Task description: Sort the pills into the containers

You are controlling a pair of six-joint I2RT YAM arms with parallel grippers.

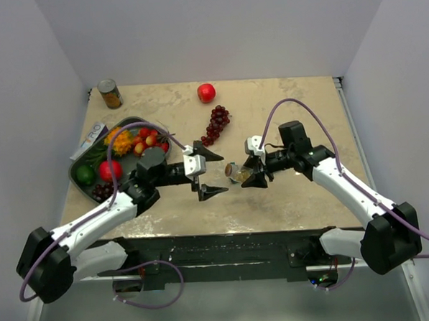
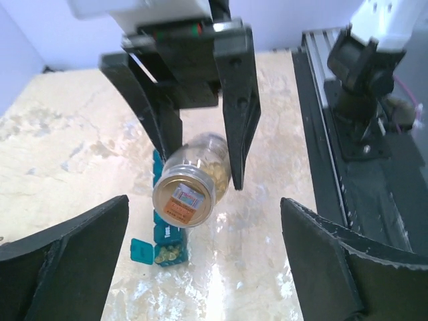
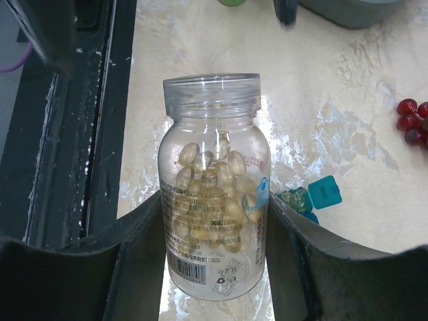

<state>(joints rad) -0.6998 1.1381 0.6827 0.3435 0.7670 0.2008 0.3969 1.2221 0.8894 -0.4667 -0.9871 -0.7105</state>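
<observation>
My right gripper (image 1: pixel 253 174) is shut on a clear pill bottle (image 1: pixel 237 173) of pale yellow capsules, held tilted above the table. In the right wrist view the bottle (image 3: pixel 214 200) sits between the fingers, neck pointing away. The teal-blue organiser (image 2: pixel 162 231) lies under the bottle. Its end compartment is open, with the lid (image 2: pixel 141 252) flipped aside and yellow pills (image 2: pixel 168 253) inside. The organiser also shows in the right wrist view (image 3: pixel 313 199). My left gripper (image 1: pixel 214 173) is open and empty, facing the bottle (image 2: pixel 194 184) from a short way off. The organiser is partly hidden in the top view.
A dark green tray (image 1: pixel 81 184) of fruit stands at the left, with a flat box (image 1: pixel 89 138) behind it. A can (image 1: pixel 110 94), a red fruit (image 1: pixel 206 92) and dark grapes (image 1: pixel 216 124) lie further back. A black rail (image 1: pixel 226 246) runs along the near edge.
</observation>
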